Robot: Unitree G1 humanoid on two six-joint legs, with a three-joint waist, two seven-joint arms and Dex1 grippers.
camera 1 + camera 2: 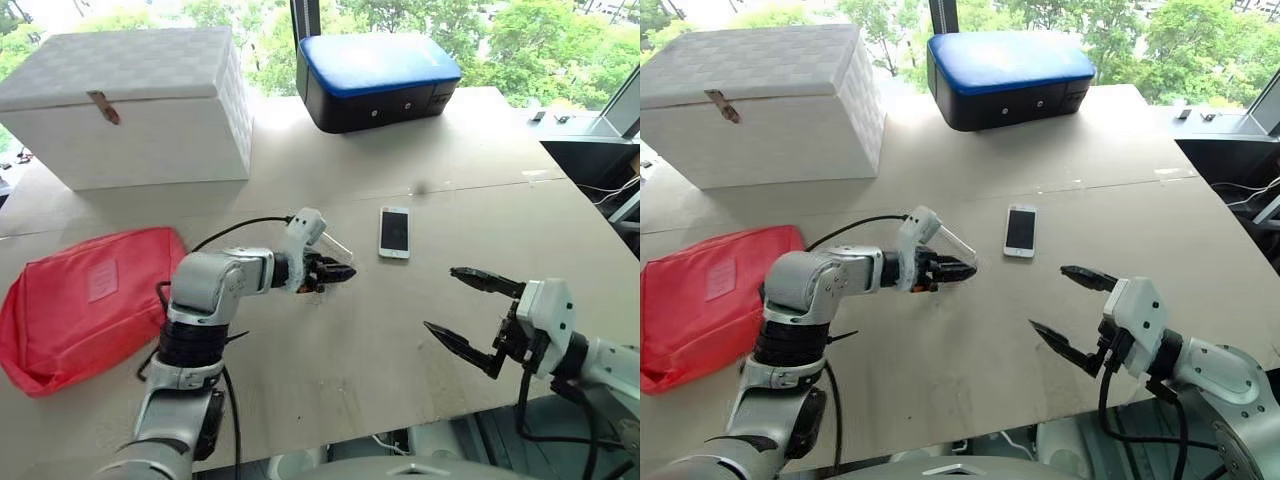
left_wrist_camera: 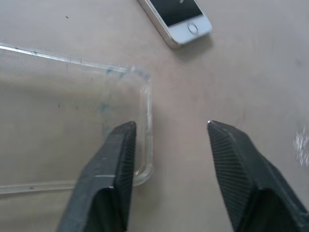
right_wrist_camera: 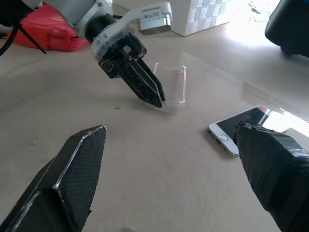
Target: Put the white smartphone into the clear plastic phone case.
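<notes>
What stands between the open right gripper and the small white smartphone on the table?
Nothing visible does. Bare brown tabletop lies between the right gripper and the white smartphone with the black screen. The thin clear plastic phone case sits off to the side, at the left gripper.

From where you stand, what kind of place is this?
Probably an indoor lab or office work area: a plain table beside a big window facing trees, with a white storage box and cables.
</notes>
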